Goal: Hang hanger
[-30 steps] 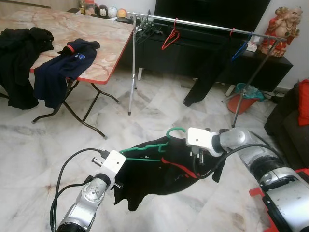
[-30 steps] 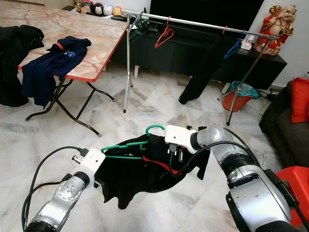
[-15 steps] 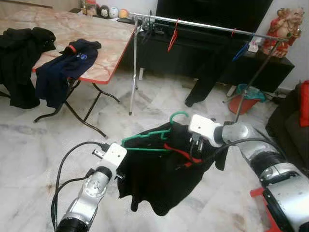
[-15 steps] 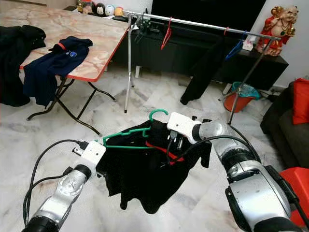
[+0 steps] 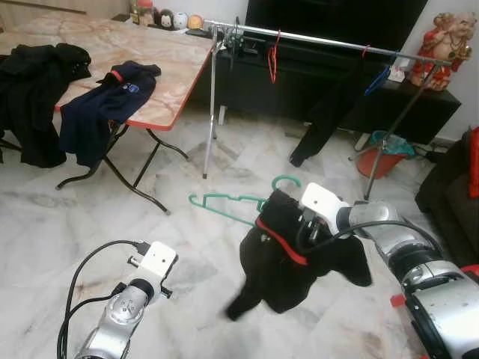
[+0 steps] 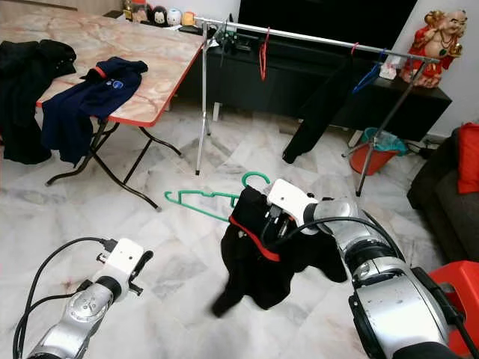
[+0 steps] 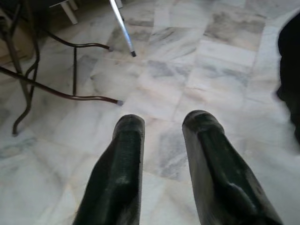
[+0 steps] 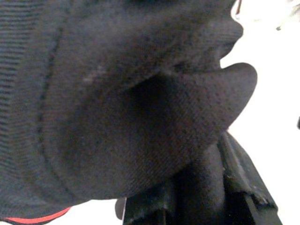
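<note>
Right tool (image 5: 303,228) gripped the black garment (image 5: 288,262) at its red-trimmed collar, though its fingers were buried in cloth and the right wrist view gave just dark fabric (image 8: 122,103) pressed close. From that grip the green hanger (image 5: 228,203) stuck out to the left, its hook (image 5: 287,180) curling up just behind the tool, one arm of the hanger bare and the garment sagging in a bunch toward the marble floor (image 5: 187,187). Left tool (image 7: 161,164) hovered low on the near left, fingers parted with nothing between them, well apart from the garment. Farther off stood the clothes rail (image 5: 322,37) with a red hanger (image 5: 273,56) and a blue hanger (image 5: 378,78) on it. At the far left, the folding surface (image 5: 168,56) carried a navy shirt (image 5: 105,105) and a black jacket (image 5: 37,90).
</note>
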### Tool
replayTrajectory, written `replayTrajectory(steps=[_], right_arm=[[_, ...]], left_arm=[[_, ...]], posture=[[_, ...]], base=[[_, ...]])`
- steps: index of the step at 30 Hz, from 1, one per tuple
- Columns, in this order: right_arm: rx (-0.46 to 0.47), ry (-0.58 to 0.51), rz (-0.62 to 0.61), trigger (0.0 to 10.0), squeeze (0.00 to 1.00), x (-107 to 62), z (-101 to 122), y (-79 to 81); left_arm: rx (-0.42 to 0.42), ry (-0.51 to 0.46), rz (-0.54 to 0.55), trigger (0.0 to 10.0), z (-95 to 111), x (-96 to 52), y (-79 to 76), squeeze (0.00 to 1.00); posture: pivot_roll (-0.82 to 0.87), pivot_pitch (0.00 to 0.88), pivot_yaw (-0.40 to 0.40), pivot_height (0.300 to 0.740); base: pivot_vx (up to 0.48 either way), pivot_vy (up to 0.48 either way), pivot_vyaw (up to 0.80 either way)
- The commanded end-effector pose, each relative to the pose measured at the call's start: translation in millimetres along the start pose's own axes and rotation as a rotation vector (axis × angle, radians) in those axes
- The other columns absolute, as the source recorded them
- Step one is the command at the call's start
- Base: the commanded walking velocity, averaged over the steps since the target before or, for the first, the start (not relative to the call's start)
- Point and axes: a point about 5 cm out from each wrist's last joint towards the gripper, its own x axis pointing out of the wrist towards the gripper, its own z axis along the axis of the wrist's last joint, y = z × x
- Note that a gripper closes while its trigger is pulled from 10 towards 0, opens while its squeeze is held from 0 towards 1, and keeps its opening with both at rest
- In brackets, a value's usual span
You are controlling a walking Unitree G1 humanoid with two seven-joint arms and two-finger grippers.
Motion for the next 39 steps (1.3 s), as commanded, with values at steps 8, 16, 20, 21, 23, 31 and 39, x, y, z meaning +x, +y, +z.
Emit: replayTrajectory(steps=[8, 16, 20, 21, 23, 31, 39], right_arm=[[-0.278, 0.224, 0.05, 10.0, 0.0, -7.8, -19, 1.7], [-0.333, 0.225, 0.042, 10.0, 0.0, -6.7, -14, 0.3], [-0.336, 0.197, 0.031, 10.0, 0.0, -1.5, -9, 2.2], [-0.335, 0.19, 0.033, 10.0, 0.0, -0.7, -8, 2.7], [-0.338, 0.162, 0.037, 10.0, 0.0, 4.4, -1, 5.1], [-0.328, 0.047, 0.066, 10.0, 0.0, 14.7, 24, 9.6], [-0.345, 0.011, 0.074, 10.0, 0.0, 15.3, 35, 8.1]], left_arm=[[0.005, -0.098, -0.009, 10.0, 19, -6.9, 19.6, 1.0], [-0.106, -0.189, -0.24, 10.0, 46, -26.7, 24.6, 1.0], [-0.128, -0.2, -0.392, 10.0, 63, -36.4, 24.7, 1.0], [-0.127, -0.205, -0.408, 10.0, 65, -36.8, 24.3, 1.0], [-0.105, -0.236, -0.481, 10.0, 82, -35.5, 19.6, 1.0], [-0.065, -0.32, -0.418, 10.0, 114, -14.9, 11.3, 1.0], [0.072, -0.238, -0.471, 10.0, 104, -14.8, 3.8, 0.0]], posture=[[0.2, 0.0, -0.149, 0.74], [0.21, 0.0, -0.153, 0.74], [0.22, 0.0, -0.154, 0.74], [0.22, 0.0, -0.153, 0.74], [0.22, 0.0, -0.152, 0.74], [0.21, 0.0, -0.138, 0.74], [0.21, 0.0, -0.131, 0.74]], base=[[0.0, 0.0, 0.0], [0.0, 0.0, 0.0], [0.0, 0.0, 0.0], [0.0, 0.0, 0.0], [0.0, 0.0, 0.0], [0.0, 0.0, 0.0], [0.0, 0.0, 0.0]])
